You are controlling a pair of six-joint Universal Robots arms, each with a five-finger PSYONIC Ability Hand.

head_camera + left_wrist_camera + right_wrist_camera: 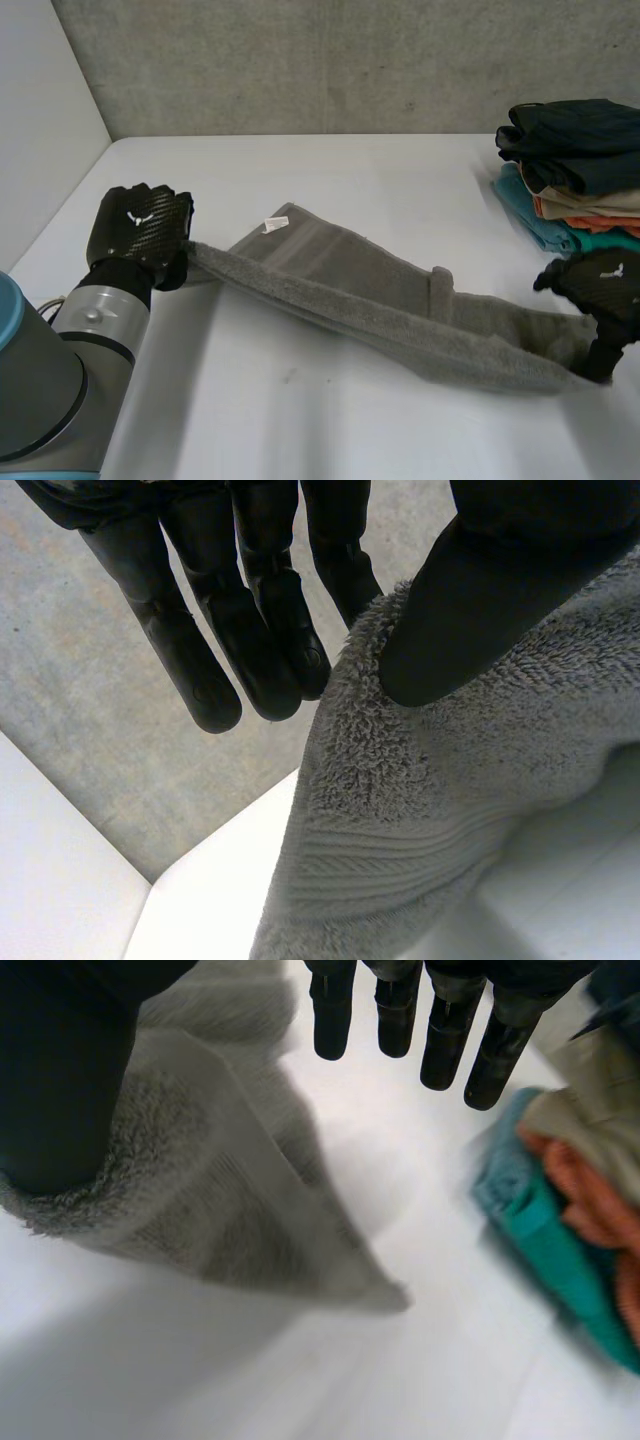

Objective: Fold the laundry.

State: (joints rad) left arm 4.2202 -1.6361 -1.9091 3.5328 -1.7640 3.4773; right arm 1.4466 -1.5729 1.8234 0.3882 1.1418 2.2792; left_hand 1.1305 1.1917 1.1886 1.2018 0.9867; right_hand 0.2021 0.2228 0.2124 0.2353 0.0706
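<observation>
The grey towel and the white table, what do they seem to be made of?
The grey towel looks like cotton terry: fuzzy looped pile, a flat woven band near its end, a sewn-in label. The table looks like smooth, matt white laminate or painted board; I cannot tell which.

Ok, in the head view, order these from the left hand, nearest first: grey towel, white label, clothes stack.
1. grey towel: its end is pinched in the left hand.
2. white label: further along the towel.
3. clothes stack: at the table's far right.
</observation>
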